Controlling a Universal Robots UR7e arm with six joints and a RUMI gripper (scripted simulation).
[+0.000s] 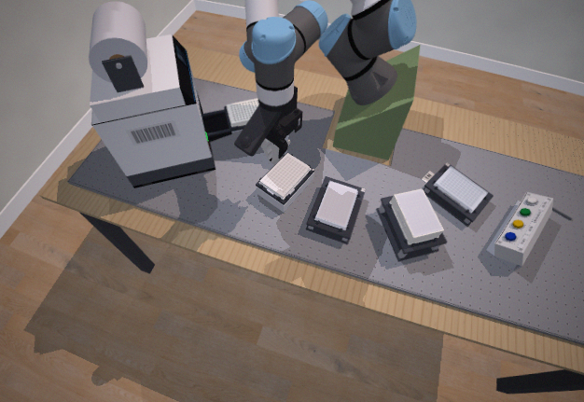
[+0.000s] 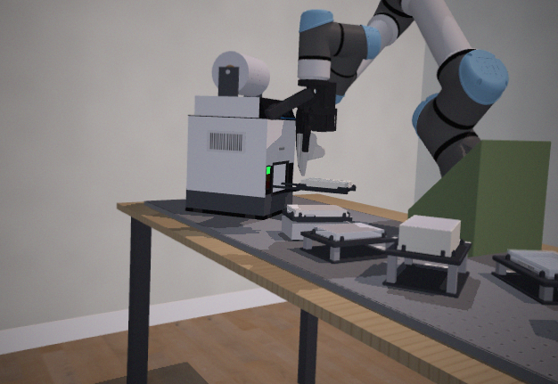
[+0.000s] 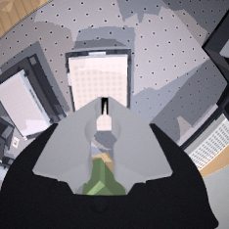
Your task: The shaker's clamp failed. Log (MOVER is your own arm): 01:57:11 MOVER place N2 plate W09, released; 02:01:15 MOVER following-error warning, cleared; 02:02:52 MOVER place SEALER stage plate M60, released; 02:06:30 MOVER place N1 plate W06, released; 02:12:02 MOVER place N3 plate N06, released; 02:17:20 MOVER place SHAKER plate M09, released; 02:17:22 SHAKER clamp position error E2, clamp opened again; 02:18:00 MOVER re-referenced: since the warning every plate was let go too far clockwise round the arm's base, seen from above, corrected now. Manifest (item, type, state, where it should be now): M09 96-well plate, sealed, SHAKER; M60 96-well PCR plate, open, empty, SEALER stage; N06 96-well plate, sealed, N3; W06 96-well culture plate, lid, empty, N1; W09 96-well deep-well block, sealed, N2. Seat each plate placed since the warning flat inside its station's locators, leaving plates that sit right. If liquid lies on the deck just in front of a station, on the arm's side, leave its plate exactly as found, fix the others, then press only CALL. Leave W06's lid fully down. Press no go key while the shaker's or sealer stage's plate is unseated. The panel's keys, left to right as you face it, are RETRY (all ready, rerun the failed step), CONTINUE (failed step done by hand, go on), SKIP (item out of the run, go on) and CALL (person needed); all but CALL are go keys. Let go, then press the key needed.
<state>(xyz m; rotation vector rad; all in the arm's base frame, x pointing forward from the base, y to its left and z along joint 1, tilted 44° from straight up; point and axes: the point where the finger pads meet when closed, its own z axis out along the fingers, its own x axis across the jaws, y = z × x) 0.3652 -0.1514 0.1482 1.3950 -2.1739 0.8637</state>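
Shaker plate (image 1: 285,175) sits skewed below the empty, closed gripper (image 1: 272,151); open the jaws, descend squarely, then rotate it flat into its locators.

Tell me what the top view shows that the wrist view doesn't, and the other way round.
Only the top view shows the white key panel with coloured buttons, the grey sealer machine with its paper roll and the tall white deep-well block. Only the wrist view looks straight along the shut grey gripper, nothing held. Both show the white gridded plate on the shaker beneath the gripper.
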